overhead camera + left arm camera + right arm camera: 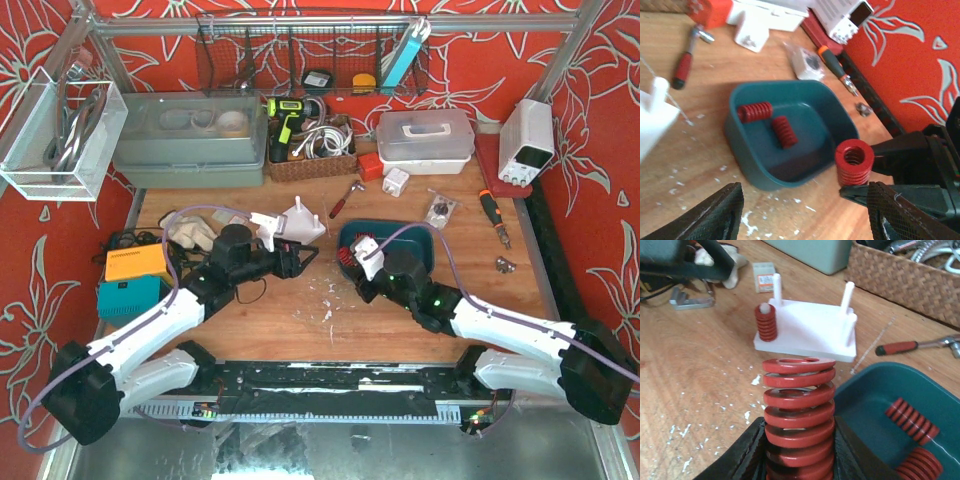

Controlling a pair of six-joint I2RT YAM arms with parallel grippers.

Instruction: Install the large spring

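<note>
The right wrist view is showing the right claw gripping the lower coils of the large spring and holding it upright. Beyond that claw the white peg plate is lying on the worktop, and only this view is revealing a small spring sitting on its left peg. The left wrist view is catching the large spring end-on, ahead and to the right of the left claw, just beside the rim of the teal bin, where two red springs are lying. The left claw's fingers are standing wide apart, holding nothing. From the top view the large spring is showing at the right claw's tip, and the peg plate is being cut off at the left wrist view's edge
</note>
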